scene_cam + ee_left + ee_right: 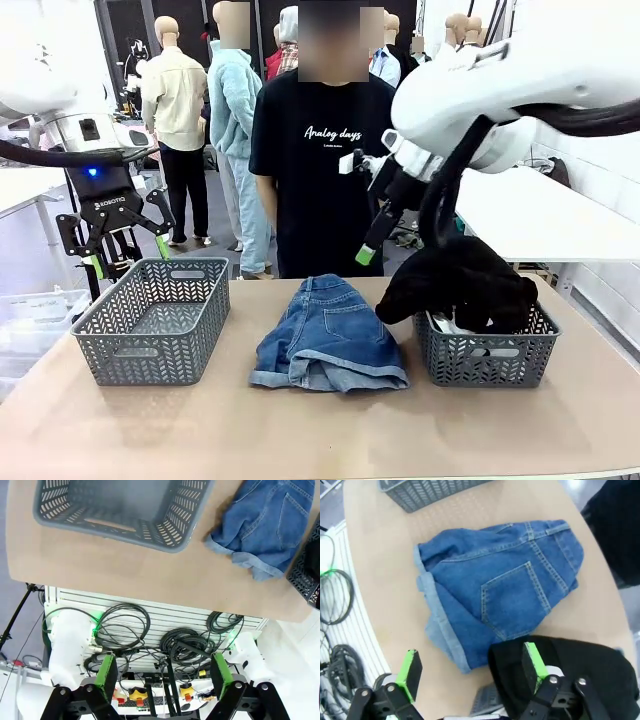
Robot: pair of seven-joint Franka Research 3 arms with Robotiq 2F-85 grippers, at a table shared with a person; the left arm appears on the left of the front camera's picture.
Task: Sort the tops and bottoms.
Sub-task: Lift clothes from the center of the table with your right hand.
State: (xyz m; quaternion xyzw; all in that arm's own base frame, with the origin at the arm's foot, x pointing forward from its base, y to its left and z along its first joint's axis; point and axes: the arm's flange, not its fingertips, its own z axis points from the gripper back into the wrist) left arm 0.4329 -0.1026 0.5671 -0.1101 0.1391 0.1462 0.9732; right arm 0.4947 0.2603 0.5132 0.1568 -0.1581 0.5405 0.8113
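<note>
A black top (462, 285) lies heaped over the rim of the right grey basket (485, 358); it also shows as a black top (570, 677) at the bottom of the right wrist view. Denim bottoms (330, 335) lie flat on the table between the two baskets, and appear as bottoms (505, 597) and bottoms (267, 525) in the wrist views. My right gripper (368, 250) hangs open above the gap between bottoms and top; its pads (410, 675) hold nothing. My left gripper (128, 255) stands open behind the left basket (155, 320), with nothing between its fingers (106, 672).
The left basket (120, 505) has nothing in it. A person in a black printed T-shirt (330, 140) stands at the far edge of the table. Cables and the robot's base (165, 645) lie beyond the table's near edge. Bare tabletop (320, 430) runs along the front.
</note>
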